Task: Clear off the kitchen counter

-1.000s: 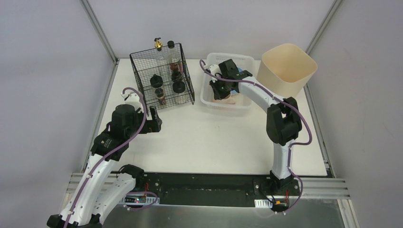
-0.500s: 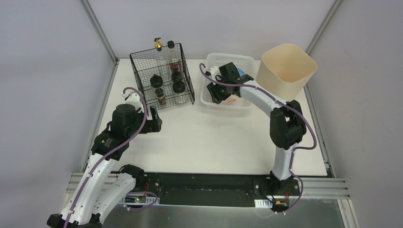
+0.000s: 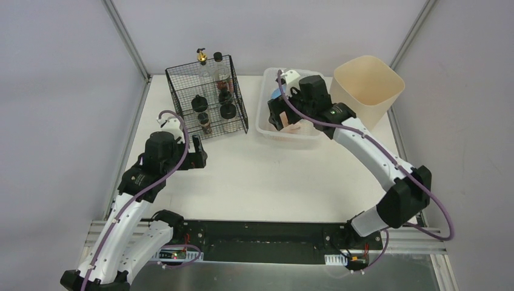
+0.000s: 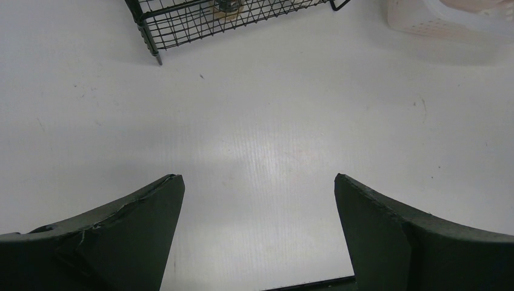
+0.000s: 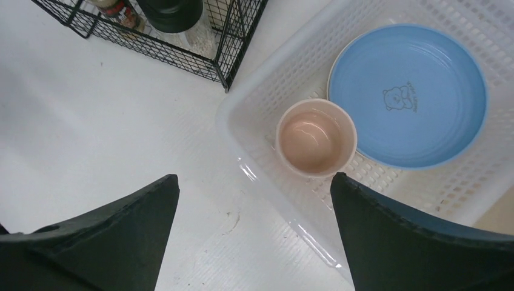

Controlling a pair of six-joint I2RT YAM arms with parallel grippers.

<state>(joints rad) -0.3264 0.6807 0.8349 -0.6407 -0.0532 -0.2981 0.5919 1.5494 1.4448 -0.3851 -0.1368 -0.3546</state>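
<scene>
While the right claw (image 5: 254,177) hangs with its fingers spread wide and nothing between them, a pink cup (image 5: 316,137) stands upright and empty just beyond it in a white basket (image 5: 257,154). A blue plate (image 5: 407,94) lies flat in the same basket, beyond the claw and to the right, just beside the cup. The claw sits over the basket's near corner, so its left finger is above the counter (image 5: 121,121) and its right finger above the basket's edge. A black wire rack (image 5: 230,66) holding dark-capped jars stands beyond the claw to the left, apart from the basket. In the overhead view a beige bin (image 3: 365,85) stands to the right of this claw. The left claw (image 4: 258,177) is likewise spread and empty, poised over bare counter, with the rack's near corner beyond it to the left and a corner of the basket farther off to the right. The white counter stretches beneath both claws and carries the rack, basket and bin.
</scene>
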